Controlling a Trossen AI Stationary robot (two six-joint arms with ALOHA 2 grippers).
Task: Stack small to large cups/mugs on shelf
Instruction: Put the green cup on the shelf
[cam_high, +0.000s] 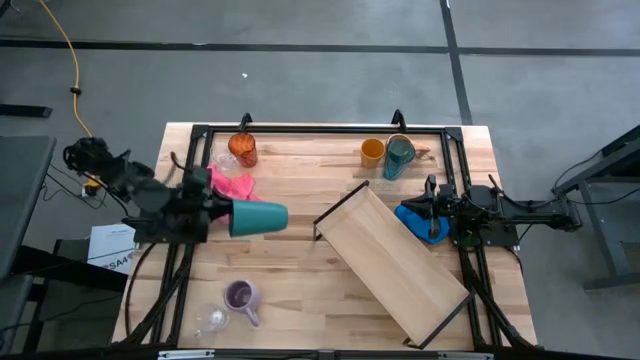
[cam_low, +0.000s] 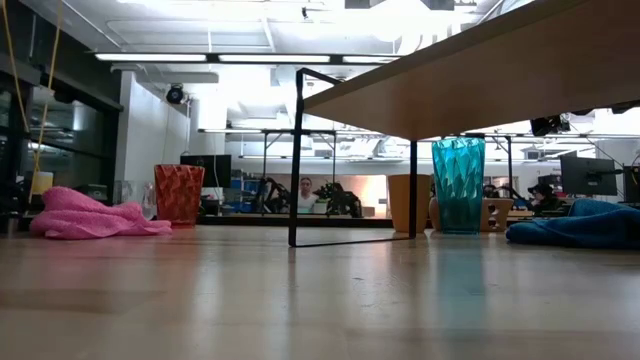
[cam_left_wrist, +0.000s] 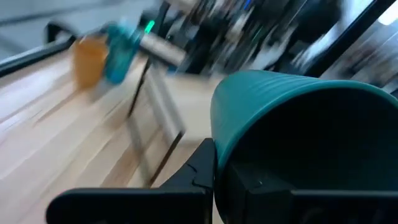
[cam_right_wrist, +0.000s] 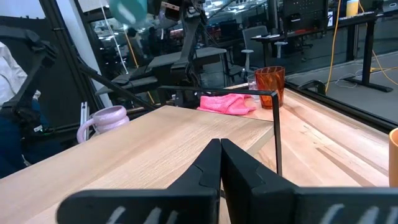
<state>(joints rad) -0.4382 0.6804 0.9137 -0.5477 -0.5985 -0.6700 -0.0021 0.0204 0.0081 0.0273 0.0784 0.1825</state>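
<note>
- Now my left gripper (cam_high: 222, 216) is clamped on the teal cup (cam_high: 258, 217), held sideways at the table's left, base aimed right toward the shelf (cam_high: 395, 262) lying diagonally.
- Meanwhile my right gripper (cam_high: 432, 212) waits closed and empty at the right.

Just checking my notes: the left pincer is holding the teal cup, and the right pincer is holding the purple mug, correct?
Not quite. The right pincer is shut on nothing, as the right wrist view shows; the purple mug stands alone. The left pincer does hold the teal cup.

Light-wood shelf (cam_high: 395, 260) with thin black metal frame, faceted glossy teal tumbler (cam_low: 458, 184), soft pink cloth (cam_low: 88, 214)
</note>
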